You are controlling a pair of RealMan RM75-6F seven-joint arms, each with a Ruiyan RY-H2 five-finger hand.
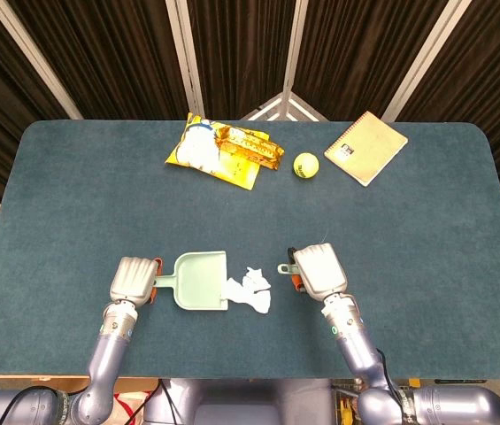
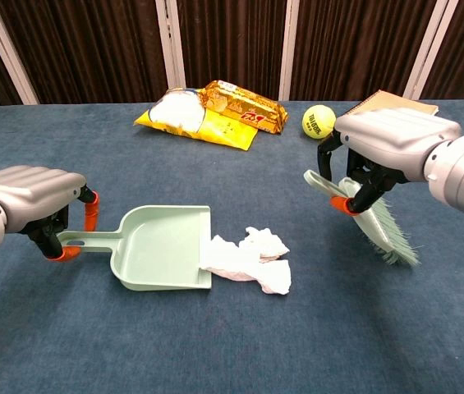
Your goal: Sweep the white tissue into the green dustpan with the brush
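Now the right hand (image 2: 379,160) grips the brush (image 2: 371,220) clear of the white tissue (image 2: 248,258), while the left hand (image 2: 30,205) closes around the handle of the green dustpan (image 2: 153,250).
Fingers of the right hand are wrapped around the brush handle, with the pale bristles slanting down and away to the right, near the bench (image 2: 232,345); whether they touch it I cannot tell. The crumpled tissue lies on the bench against the dustpan's open lip, partly overlapping it, between the two hands. Orange fingertips (image 2: 90,215) of the left hand straddle the dustpan handle. Well behind lie a yellow snack bag (image 1: 223,152), a tennis ball (image 1: 305,165) and a notebook (image 1: 365,148).
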